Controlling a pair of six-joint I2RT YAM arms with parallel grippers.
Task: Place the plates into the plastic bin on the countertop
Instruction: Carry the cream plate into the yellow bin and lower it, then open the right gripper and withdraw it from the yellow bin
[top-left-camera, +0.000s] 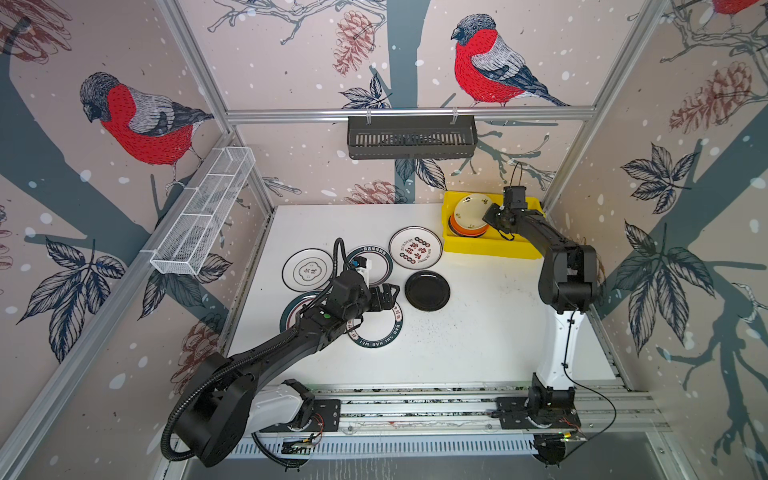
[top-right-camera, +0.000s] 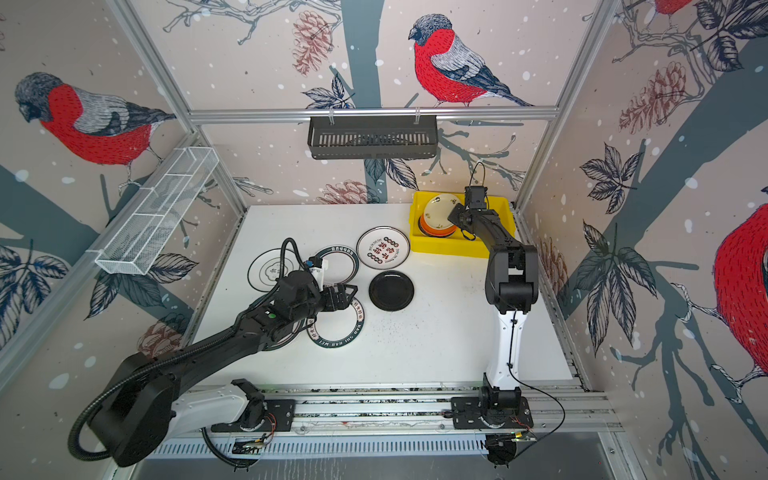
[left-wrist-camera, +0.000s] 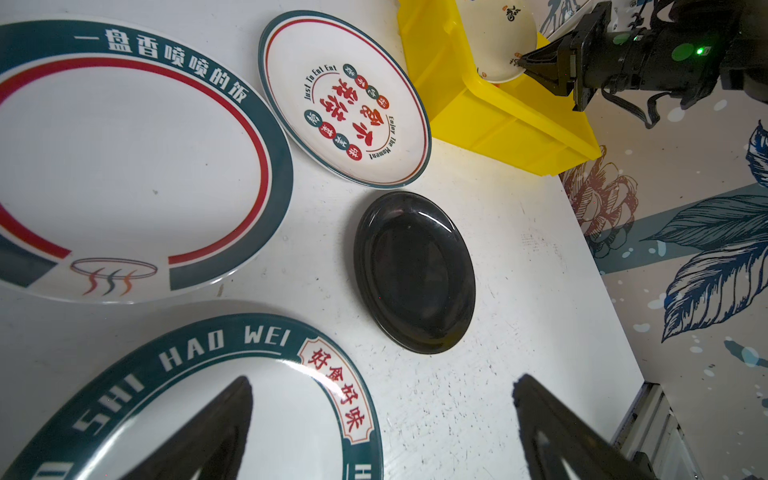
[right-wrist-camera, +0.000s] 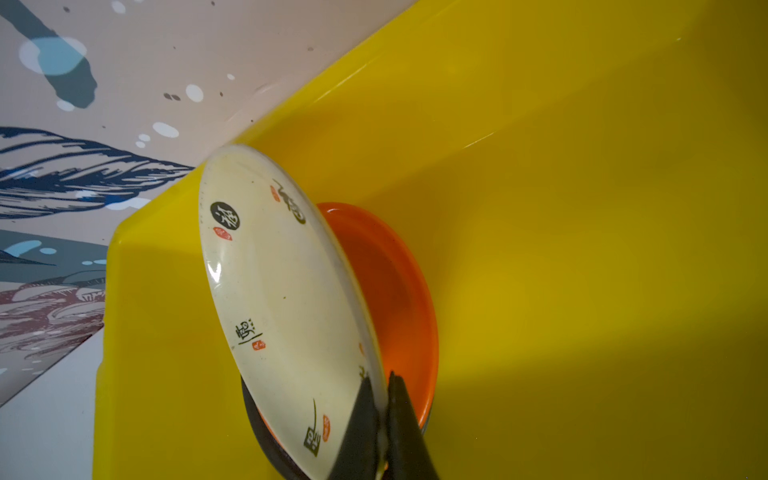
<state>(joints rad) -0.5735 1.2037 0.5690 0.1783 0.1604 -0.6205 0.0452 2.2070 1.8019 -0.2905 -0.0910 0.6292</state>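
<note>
The white worktop (top-left-camera: 457, 353) carries the yellow bin (top-left-camera: 490, 247) in its far right corner, loose plates (top-left-camera: 427, 291) to its left. The right jaws grip a tilted cream plate (top-left-camera: 471, 210) above the bin's orange plate (right-wrist-camera: 395, 291). The left jaws gape over a green-rimmed plate (left-wrist-camera: 291, 415).

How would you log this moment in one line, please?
right gripper: shut on cream plate, tilted in yellow bin | left gripper: open over HAO WEI plate

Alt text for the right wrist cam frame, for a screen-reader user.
The right gripper pinches the rim of a cream plate marked with dark and red characters, holding it tilted over an orange plate inside the yellow bin. The edge of a dark plate shows beneath the orange one. A patterned wall stands beyond the bin.
</note>
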